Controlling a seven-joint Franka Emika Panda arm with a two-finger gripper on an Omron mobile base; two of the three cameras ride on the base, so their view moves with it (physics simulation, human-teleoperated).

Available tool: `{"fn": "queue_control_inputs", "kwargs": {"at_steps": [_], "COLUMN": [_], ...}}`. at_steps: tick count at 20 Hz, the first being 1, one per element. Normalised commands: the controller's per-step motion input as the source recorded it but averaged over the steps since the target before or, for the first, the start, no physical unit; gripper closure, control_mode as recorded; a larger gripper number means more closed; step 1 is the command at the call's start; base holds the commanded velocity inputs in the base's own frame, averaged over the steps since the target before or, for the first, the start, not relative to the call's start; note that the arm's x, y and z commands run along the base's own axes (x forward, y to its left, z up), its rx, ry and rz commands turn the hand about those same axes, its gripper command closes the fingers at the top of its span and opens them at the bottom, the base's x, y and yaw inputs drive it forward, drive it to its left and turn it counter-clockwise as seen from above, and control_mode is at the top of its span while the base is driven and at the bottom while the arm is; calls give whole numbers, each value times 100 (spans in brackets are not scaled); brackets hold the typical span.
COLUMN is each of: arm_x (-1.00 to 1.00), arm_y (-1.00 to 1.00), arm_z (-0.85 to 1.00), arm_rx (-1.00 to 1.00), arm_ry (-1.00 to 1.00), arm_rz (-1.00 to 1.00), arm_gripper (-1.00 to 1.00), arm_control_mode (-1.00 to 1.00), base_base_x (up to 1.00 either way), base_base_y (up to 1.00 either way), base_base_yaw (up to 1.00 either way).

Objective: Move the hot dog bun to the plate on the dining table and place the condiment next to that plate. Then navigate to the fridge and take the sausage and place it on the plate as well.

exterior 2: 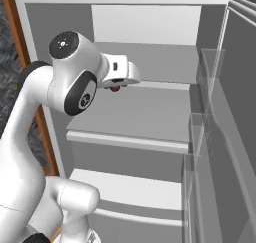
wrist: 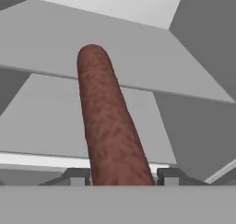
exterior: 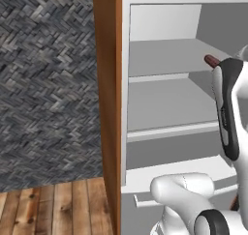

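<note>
We have our claw closed on the near end of the sausage, which juts out over the fridge shelf, gripped endwise so it lifts out cleanly.

The white robot arm with dark joints reaches into the open grey fridge, over the middle shelf. Beneath its wrist peeks the dark red tip of a sausage. Clear door bins line the right side.

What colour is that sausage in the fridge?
Mottled reddish brown. The sausage shows best in the hand view, between the gripper fingertips.
</note>
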Motion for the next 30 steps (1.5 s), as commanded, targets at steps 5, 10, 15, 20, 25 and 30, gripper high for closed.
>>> {"fn": "queue_control_inputs", "kwargs": {"at_steps": [5,10,15,20,25,30], "arm_x": [-20,0,0,0,0,0], "arm_y": [4,0,0,0,0,0], "arm_z": [0,0,0,0,0,0], "arm_rx": [0,0,0,0,0,0], "arm_ry": [0,0,0,0,0,0], "arm_rz": [0,0,0,0,0,0], "arm_gripper": [100,100,100,100,100,100], "arm_control_mode": [100,100,100,100,100,100], "base_base_x": [-80,-71,-33,-16,55,98], "base_base_y": [29,44,33,20,-5,-31], "base_base_yaw": [10,76,92,94,80,60]}}
